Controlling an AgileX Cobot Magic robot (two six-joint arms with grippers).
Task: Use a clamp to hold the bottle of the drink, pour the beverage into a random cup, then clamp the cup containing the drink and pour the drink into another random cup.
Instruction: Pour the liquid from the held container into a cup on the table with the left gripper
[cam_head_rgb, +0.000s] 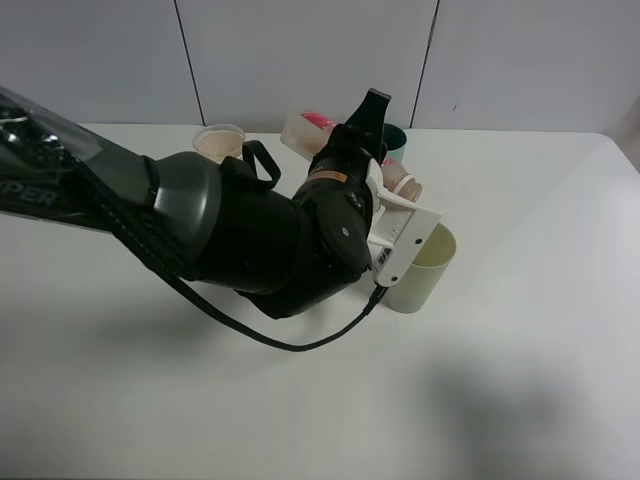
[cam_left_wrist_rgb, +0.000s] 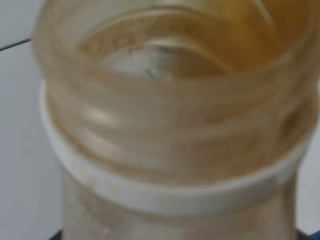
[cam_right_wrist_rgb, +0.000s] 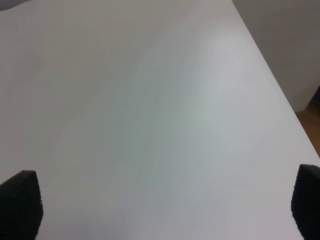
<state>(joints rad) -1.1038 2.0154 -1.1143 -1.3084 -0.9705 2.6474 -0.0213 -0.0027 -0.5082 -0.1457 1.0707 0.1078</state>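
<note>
Left clamp (cam_head_rgb: 356, 142): gripping bottle (cam_left_wrist_rgb: 170, 125), tilting neck beyond fingers toward cup (cam_head_rgb: 420, 272) for pouring.
Right gripper (cam_right_wrist_rgb: 164, 202): idling, fingers released.

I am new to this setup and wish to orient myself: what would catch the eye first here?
The bulky black left arm fills the middle of the high view, reaching across the white table. It holds a tilted bottle with its open neck near the yellow-green cup; in the left wrist view that neck fills the frame, with brown liquid inside.
</note>
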